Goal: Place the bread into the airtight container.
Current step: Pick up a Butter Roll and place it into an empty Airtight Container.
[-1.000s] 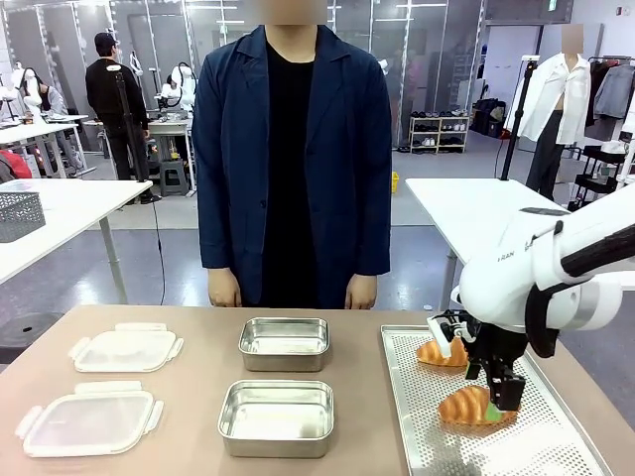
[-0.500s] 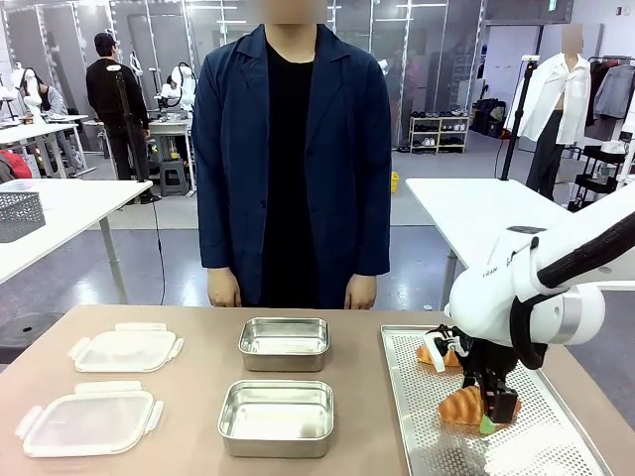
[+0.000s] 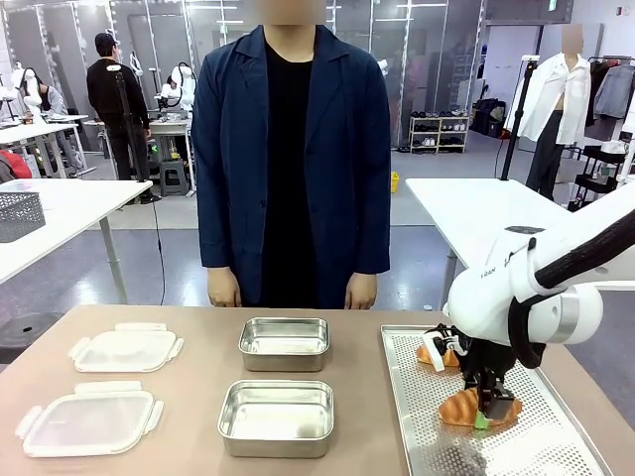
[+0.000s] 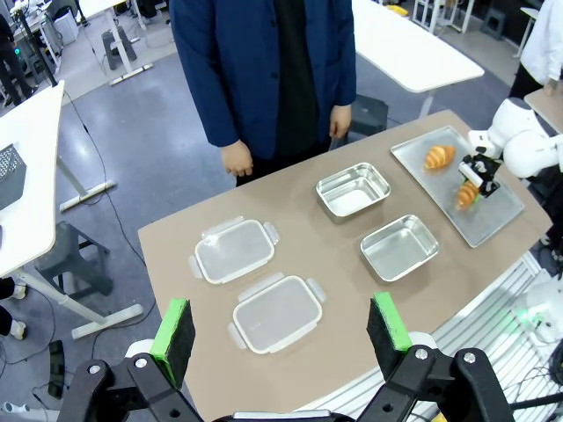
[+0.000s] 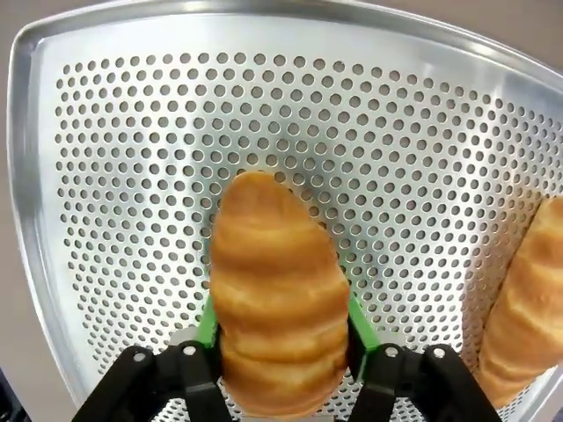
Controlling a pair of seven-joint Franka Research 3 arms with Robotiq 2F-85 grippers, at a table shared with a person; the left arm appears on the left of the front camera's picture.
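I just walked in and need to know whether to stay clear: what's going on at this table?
The right gripper has its fingers pressed against both sides of the near croissant, which lies on the perforated tray beside a second croissant. The left gripper hangs open high above the table. Two steel containers sit without lids, their two clear lids lying to the side. The person stands across the table, hands down.

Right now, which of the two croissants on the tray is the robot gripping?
The near croissant, near the middle of the tray: the right gripper presses green pads against both its sides. The far croissant lies free behind it.
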